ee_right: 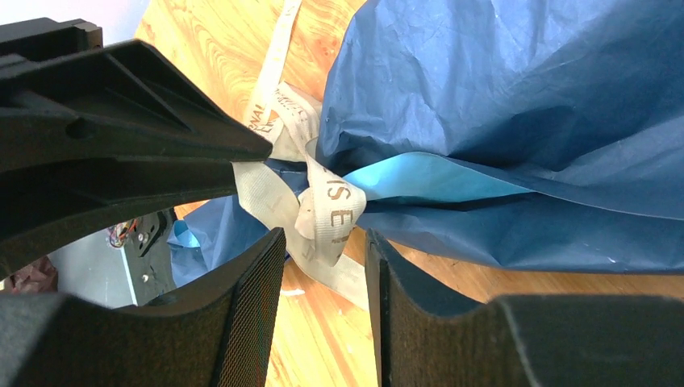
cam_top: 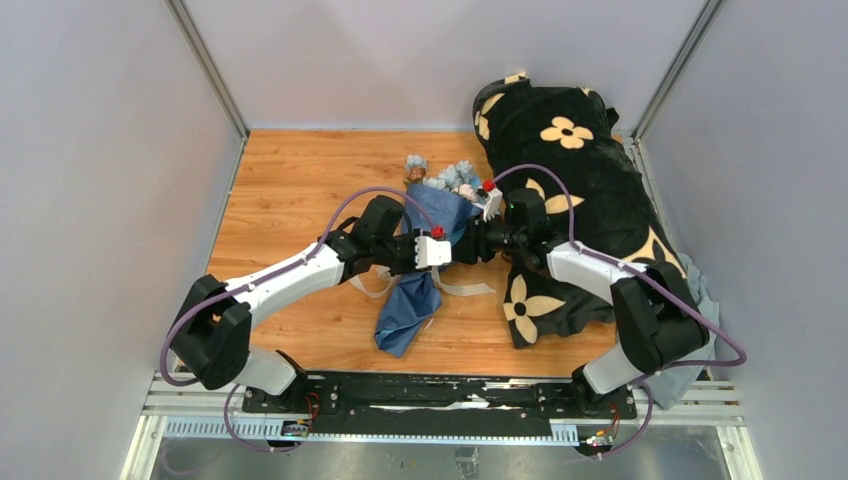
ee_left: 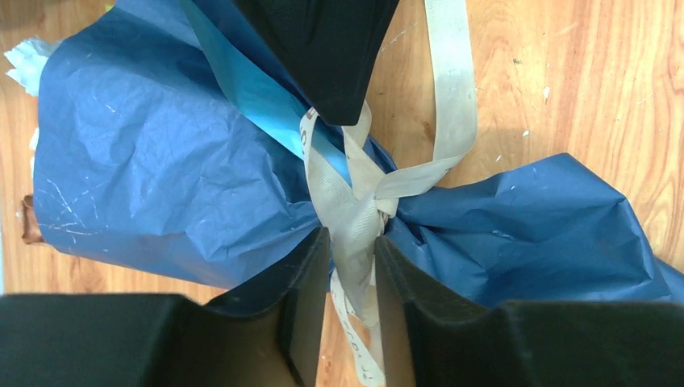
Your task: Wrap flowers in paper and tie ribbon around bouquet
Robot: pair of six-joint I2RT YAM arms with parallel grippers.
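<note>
The bouquet [cam_top: 440, 212] lies on the wooden table [cam_top: 290, 190], with the flowers [cam_top: 448, 178] showing at its far end. Crinkled navy paper [ee_left: 145, 161] is pinched at the waist by the cream ribbon [ee_left: 355, 201], which is knotted there, and a light blue fold [ee_left: 258, 101] shows. My left gripper [ee_left: 352, 238] stands open at the knot, a ribbon tail running loosely between its fingers. My right gripper [ee_right: 324, 238] faces it from the other side, open, with the knotted ribbon [ee_right: 331, 205] just past its fingertips. Ribbon ends [cam_top: 468, 288] trail on the table.
A black plush blanket [cam_top: 570, 130] with cream flower prints fills the right side of the table, under my right arm. A grey-blue cloth [cam_top: 702, 292] hangs at its right edge. The paper's tail [cam_top: 405, 315] spreads toward the near edge. Grey walls close in the table.
</note>
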